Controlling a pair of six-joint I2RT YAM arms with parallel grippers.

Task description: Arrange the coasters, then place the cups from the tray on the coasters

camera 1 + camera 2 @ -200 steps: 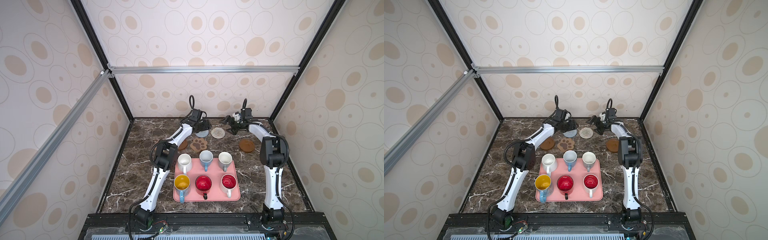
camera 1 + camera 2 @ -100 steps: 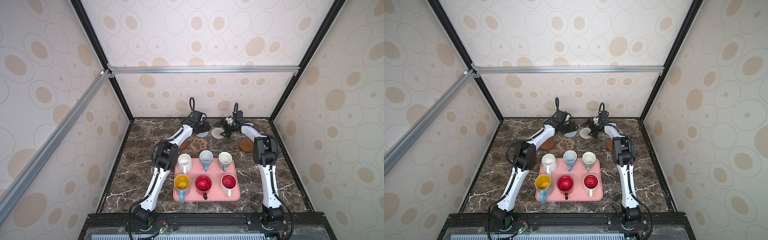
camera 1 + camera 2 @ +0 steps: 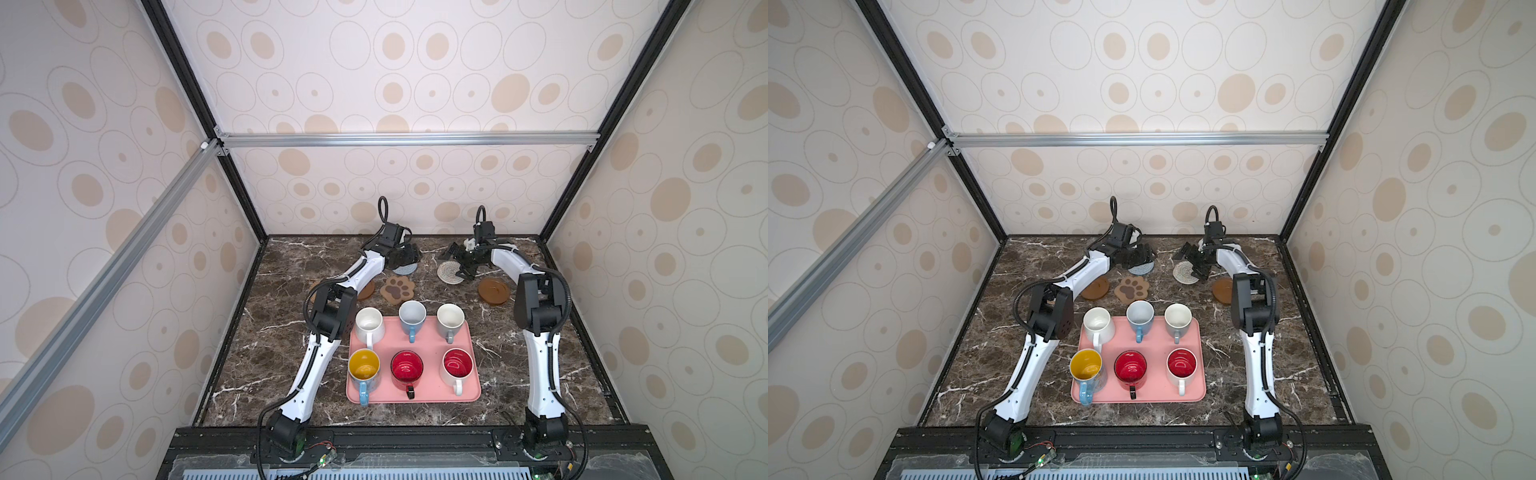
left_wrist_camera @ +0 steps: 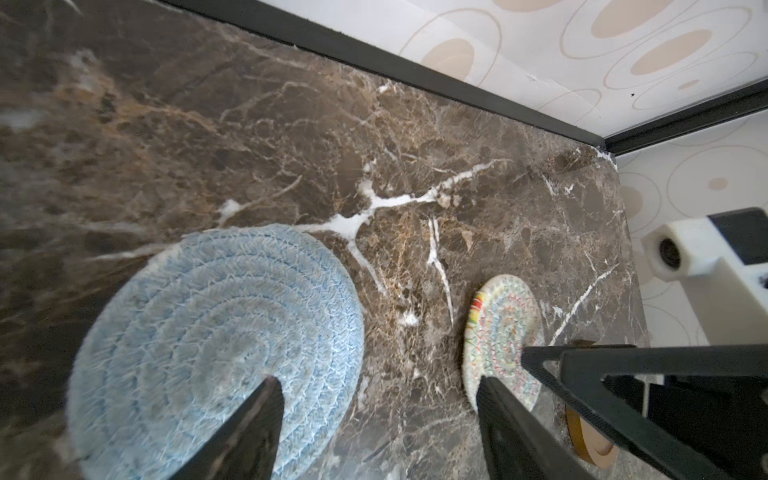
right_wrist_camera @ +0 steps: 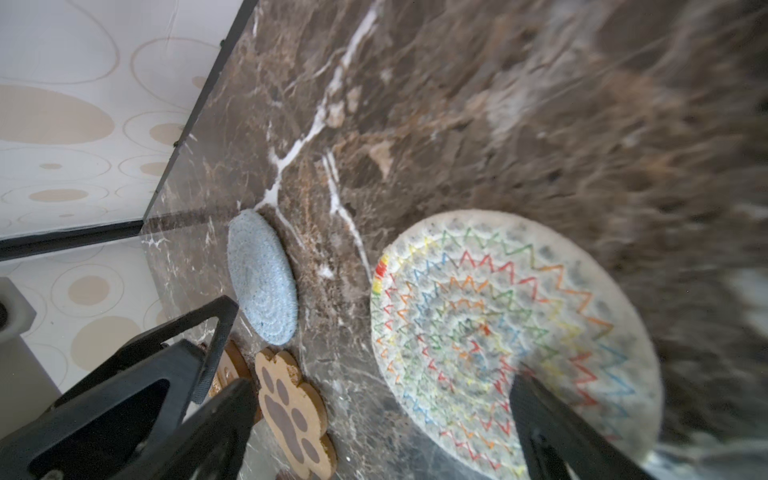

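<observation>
**Two open pincers over the mats, all cups on the tray**

Left pincer (image 3: pixel 405 259), just left of the middle in a top view: open, nothing held. In the left wrist view, one finger (image 4: pixel 249 428) over the blue mat (image 4: pixel 216 340), the second finger over the edge of the cream mat. Touching the mat or just above it: cannot tell.

Right pincer (image 3: pixel 457 262), just right of the middle in the same top view: open very wide, nothing held. In the right wrist view, one finger (image 5: pixel 552 428) over the cream mat (image 5: pixel 498 332) with zigzag colours, the second finger off to the side of it.

Blue mat and cream mat both flat on the brown stone table (image 3: pixel 291 332), near each other but apart, close to the back wall.

Paw mat (image 3: pixel 397 289) just below the blue mat in the frame. One brown round mat (image 3: pixel 493 291) to the lower right of the cream mat. A second brown round mat (image 3: pixel 366 290) left of the paw mat, partly behind the left arm.

Pink tray (image 3: pixel 469 386) in the lower middle of the frame, well apart from both pincers. Six cups upright on it, in two rows of three, handles toward the lower edge of the frame. Upper row: white cup (image 3: pixel 369 324), light blue cup (image 3: pixel 412 316), grey-white cup (image 3: pixel 450 320). Lower row: cup with yellow inside (image 3: pixel 363 368), red cup (image 3: pixel 406 368), white cup with red inside (image 3: pixel 457 365).
</observation>
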